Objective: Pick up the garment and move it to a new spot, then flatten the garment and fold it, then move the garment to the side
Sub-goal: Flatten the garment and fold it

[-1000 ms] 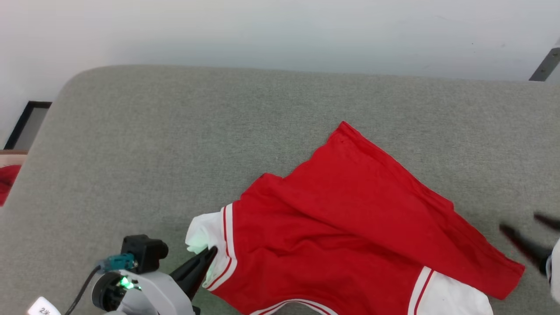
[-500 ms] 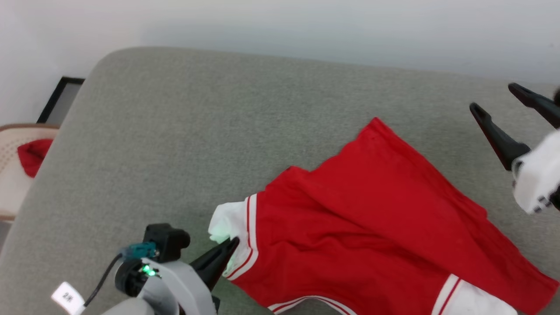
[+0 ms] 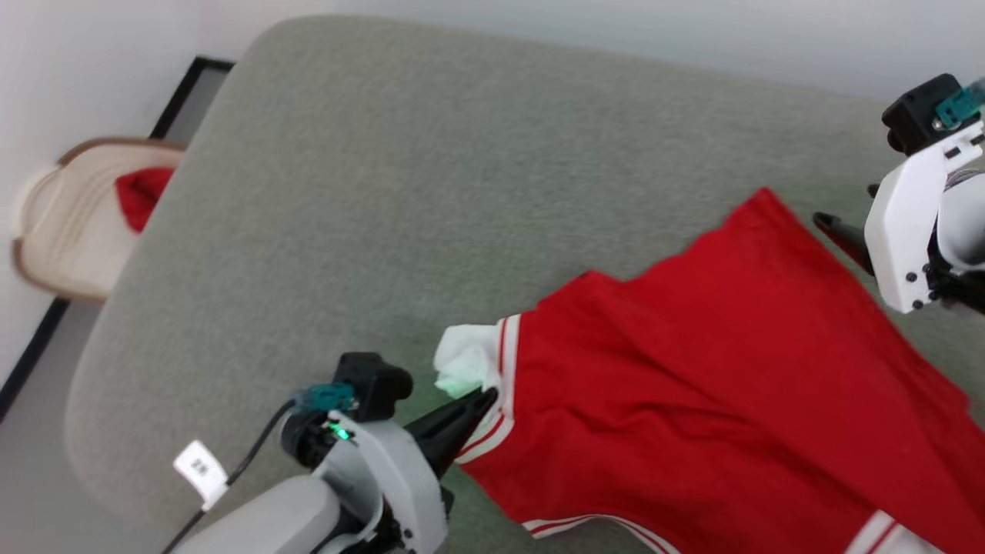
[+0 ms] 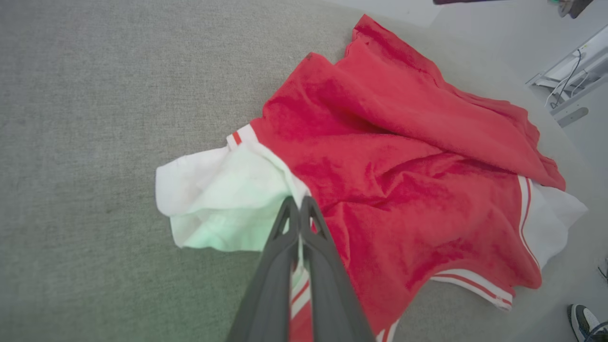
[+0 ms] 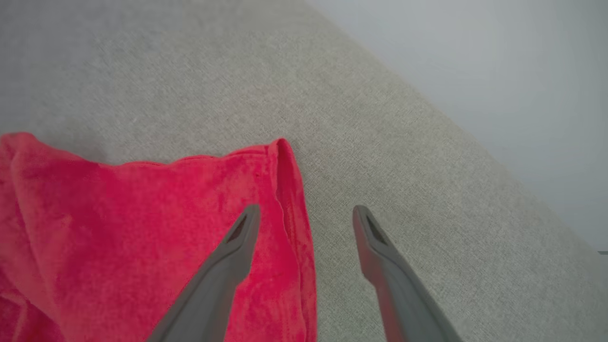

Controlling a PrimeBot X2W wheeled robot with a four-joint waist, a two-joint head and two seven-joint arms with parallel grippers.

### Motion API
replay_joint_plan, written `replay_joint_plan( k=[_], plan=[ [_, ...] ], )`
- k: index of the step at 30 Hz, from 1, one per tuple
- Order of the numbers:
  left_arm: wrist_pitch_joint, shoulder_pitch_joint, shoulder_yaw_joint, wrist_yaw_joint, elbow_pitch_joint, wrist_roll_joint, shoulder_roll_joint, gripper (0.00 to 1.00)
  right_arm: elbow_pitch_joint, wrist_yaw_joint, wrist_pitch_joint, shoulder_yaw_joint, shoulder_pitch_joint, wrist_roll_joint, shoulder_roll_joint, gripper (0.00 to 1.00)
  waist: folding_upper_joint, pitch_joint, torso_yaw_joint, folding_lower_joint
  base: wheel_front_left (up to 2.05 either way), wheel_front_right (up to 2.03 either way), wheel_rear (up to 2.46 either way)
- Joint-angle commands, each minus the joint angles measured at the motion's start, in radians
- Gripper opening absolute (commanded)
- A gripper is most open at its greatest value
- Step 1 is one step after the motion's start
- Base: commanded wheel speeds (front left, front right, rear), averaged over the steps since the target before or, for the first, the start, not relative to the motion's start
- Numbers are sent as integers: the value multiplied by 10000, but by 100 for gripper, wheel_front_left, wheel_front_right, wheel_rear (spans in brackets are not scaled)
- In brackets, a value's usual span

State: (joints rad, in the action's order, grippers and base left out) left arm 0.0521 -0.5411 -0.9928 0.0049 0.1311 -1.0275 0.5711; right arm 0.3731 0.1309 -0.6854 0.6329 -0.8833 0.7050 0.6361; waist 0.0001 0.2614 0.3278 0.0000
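**Entry: red shirt, flattening stage, second grip pending**

**Item.** The garment point(image 3: 731, 369) is a bright red shirt with white sleeve ends and red-and-white trim bands. It lies rumpled on the right half of the grey cloth-covered tabletop point(image 3: 385, 154), with a long fold running across the body. It is neither spread flat nor folded.

**Left pincer** point(image 4: 298, 204). The jaws are pressed together on the garment at the trim band, where the white sleeve end point(image 4: 213, 199) meets the red body. Striped fabric shows pinched between the fingers.

**Right pincer** point(image 5: 306, 213). The jaws stand fully apart and hold nothing. It hangs over the far hem near the hem corner point(image 5: 280, 147), with one finger above red cloth and the other above bare tabletop. The tips do not touch the fabric.

**Other.** A beige basket point(image 3: 85, 223) beyond the left end of the tabletop holds a small plain red cloth point(image 3: 142, 192), which is not part of this job.

**Step, as judged.** The flattening step is in hand, with one anchor secured and the second not yet taken.

**Next move calls for.**
- Lower the right pincer so the hem edge sits between the fingers.
- Close it on a single layer close to the corner.
- Draw the two grips apart to take out the fold.

A bite too far inboard would likely gather extra layers.
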Motion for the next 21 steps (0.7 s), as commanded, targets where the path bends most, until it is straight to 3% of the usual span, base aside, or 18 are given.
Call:
replay_joint_plan(
  k=[1,17,18,19,21],
  plan=[
    [15,-131,-16,-90,80,95,-79,0,152,-3,-71,207,-194,81,68,100,-1,459,550,0,0,0,0],
    [269,-939,-376,-937,1452,216,-1213,0,3367,-3,-1537,2593,-1505,1457,-122,100,-1,1142,1571,0,0,0,0],
    [274,-961,-388,-942,1515,213,-1256,0,3524,-3,-1712,2711,-1481,1556,-155,35,-1,1155,1591,0,0,0,0],
    [282,-965,-405,-979,1580,202,-1286,0,3579,-3,-1901,2882,-1436,1657,-217,0,-1,1151,1607,0,0,0,0],
    [330,-978,-406,-1009,1699,166,-1294,0,3600,0,-2067,3079,-1527,1851,-191,0,-1,1148,1592,0,0,0,0]
  ],
)
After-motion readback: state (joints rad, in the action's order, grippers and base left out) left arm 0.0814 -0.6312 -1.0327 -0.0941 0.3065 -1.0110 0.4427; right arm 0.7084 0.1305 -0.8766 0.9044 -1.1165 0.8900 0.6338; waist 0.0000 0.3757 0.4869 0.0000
